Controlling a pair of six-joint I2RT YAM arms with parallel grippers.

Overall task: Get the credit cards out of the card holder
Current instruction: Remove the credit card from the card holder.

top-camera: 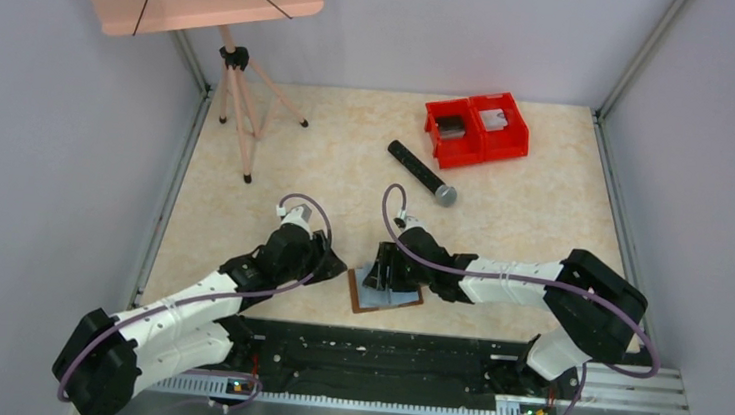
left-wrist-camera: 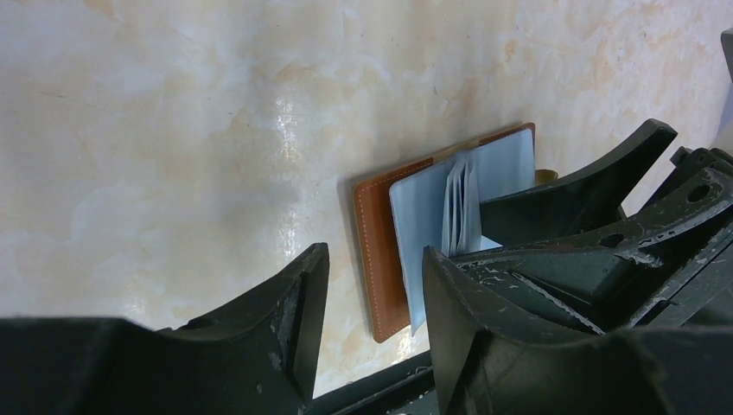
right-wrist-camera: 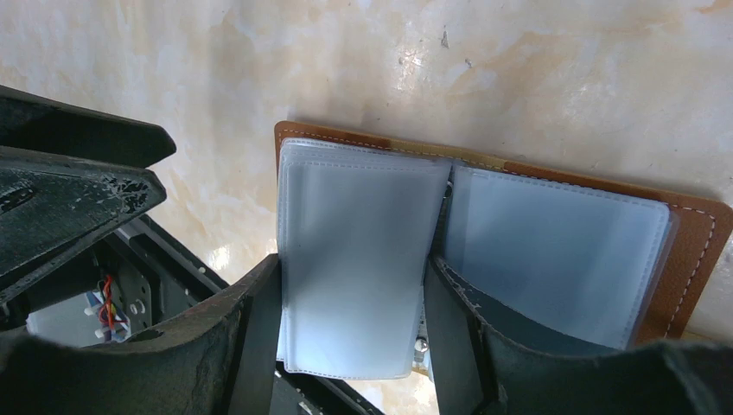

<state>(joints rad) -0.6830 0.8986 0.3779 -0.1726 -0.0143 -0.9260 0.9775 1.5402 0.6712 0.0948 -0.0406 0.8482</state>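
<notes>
Top external: card holder [top-camera: 388, 292] lies open, front-centre on tabletop [top-camera: 543, 223], grey-blue sleeves up. Red twin bins [top-camera: 477, 127] far right, grey items in each. Surface beige marbled; walls grey. R gripper [right-wrist-camera: 350, 277] parted, fingers either side of one sleeve stack. L gripper [left-wrist-camera: 372, 290] parted, empty, just beside holder's brown edge.

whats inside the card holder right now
The open card holder shows frosted grey-blue plastic sleeves stacked on both halves. No card face shows through the top ones. The right end effector straddles one stack, and lower layers are covered, so cards could be hidden there.
</notes>
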